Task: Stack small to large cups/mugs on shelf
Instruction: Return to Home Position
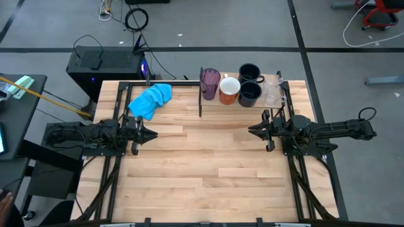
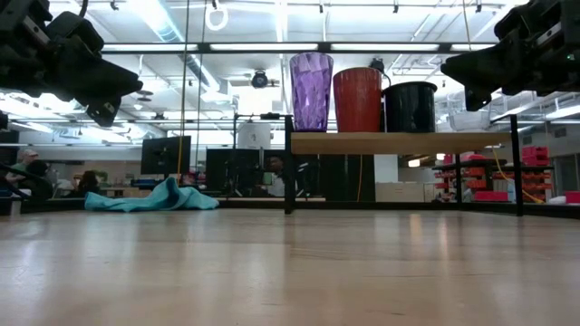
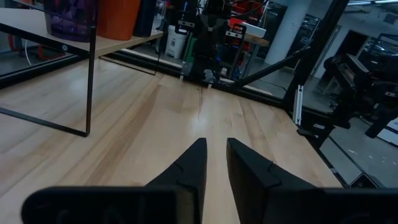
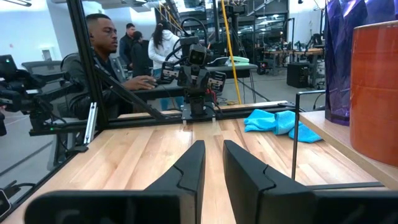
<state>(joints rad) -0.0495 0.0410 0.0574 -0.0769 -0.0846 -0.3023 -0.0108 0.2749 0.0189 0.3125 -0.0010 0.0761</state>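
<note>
Standing along the shelf (image 1: 235,111) at the worktop's (image 1: 202,167) far edge are the purple tumbler (image 1: 210,82) at the left end, the orange mug (image 1: 229,89) just beside it, two black mugs (image 1: 250,73) (image 1: 250,93) one behind the other, and the clear cups (image 1: 272,92) at the right end. A blue cloth (image 1: 151,99) lies on the planks left of the shelf. The left gripper (image 1: 153,133) hangs over the worktop's left side, the right gripper (image 1: 250,131) over its right, pointing at each other and well apart. Both pairs of jaws are drawn together to a narrow slit and hold nothing.
</note>
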